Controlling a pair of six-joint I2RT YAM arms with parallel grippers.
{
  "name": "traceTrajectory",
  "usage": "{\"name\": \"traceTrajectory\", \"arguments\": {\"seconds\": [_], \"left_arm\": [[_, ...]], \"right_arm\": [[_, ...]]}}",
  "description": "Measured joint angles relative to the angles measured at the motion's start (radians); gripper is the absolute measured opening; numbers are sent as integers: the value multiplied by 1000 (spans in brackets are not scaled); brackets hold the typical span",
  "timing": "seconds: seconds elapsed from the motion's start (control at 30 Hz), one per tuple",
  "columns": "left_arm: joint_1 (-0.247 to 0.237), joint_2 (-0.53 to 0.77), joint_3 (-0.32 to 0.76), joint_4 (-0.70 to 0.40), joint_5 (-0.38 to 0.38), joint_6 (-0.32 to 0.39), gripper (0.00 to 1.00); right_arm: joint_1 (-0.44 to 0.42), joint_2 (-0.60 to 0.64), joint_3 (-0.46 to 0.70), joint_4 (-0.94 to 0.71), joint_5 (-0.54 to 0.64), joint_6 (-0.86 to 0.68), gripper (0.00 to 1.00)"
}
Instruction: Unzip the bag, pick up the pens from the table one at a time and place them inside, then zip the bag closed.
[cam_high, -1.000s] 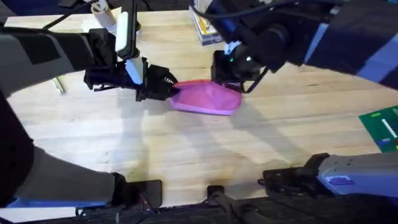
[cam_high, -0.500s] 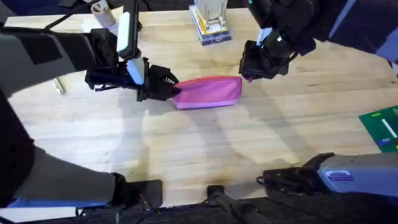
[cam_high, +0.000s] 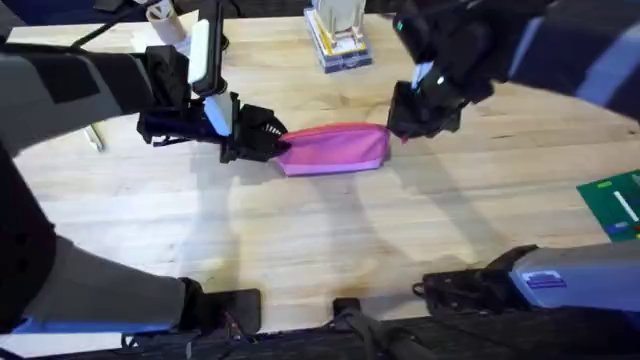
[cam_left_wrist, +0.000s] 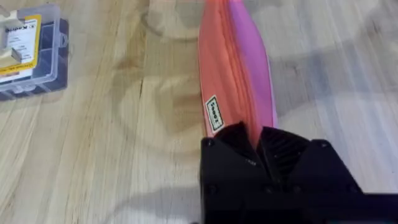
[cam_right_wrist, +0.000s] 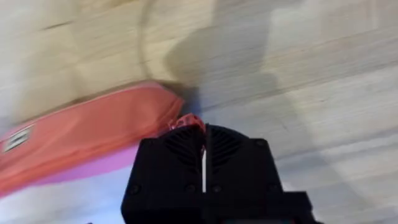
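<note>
Bag (cam_high: 335, 148) first: the pink pouch is held upright over the worktop (cam_high: 330, 250) toward its far middle, its long axis running left to right, and each end has an arm on it. The left gripper (cam_high: 262, 138) is at the pouch's left end; in the left wrist view its jaws are closed on that end's fabric, with the zipper line running straight away from them and a small label (cam_left_wrist: 213, 112) on the pouch's side just ahead of them. The right gripper (cam_high: 420, 115) sits at the pouch's right end; in the right wrist view its jaws are nearly together around a small pink-red tab (cam_right_wrist: 186, 122) sticking out of that end, which looks like the zipper pull, though I cannot tell if they truly pinch it. So the relation that matters is this: the zipper lies along the pouch's length, the left arm anchors one end, and the right arm is the one nearest the pull. By my judgement, any zipper travel has to follow that left-right axis, away from the left arm's hold. A pale stick (cam_high: 94, 137), possibly a pen, lies far off by the worktop's left edge, well apart from the pouch.
</note>
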Motion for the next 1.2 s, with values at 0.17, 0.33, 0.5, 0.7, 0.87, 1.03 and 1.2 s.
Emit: {"name": "traceTrajectory", "arguments": {"seconds": [0.17,0.33,0.5,0.7,0.87,1.03,1.2], "left_arm": [[-3,0,0,0,1,0,42],[-5,0,0,0,1,0,42],[-5,0,0,5,0,0,43],[-4,0,0,14,-2,0,43],[-1,0,0,15,-7,0,43],[0,0,0,15,-8,0,43],[0,0,0,15,-8,0,43]], "right_arm": [[-7,46,-103,110,10,5,32],[-9,46,-130,136,7,28,32],[-10,39,-131,140,8,31,32],[-13,5,-126,124,11,1,49],[-34,-53,-98,97,62,-73,752],[-32,-141,-84,94,80,-149,996],[-14,-236,-84,89,89,-193,997]]}}
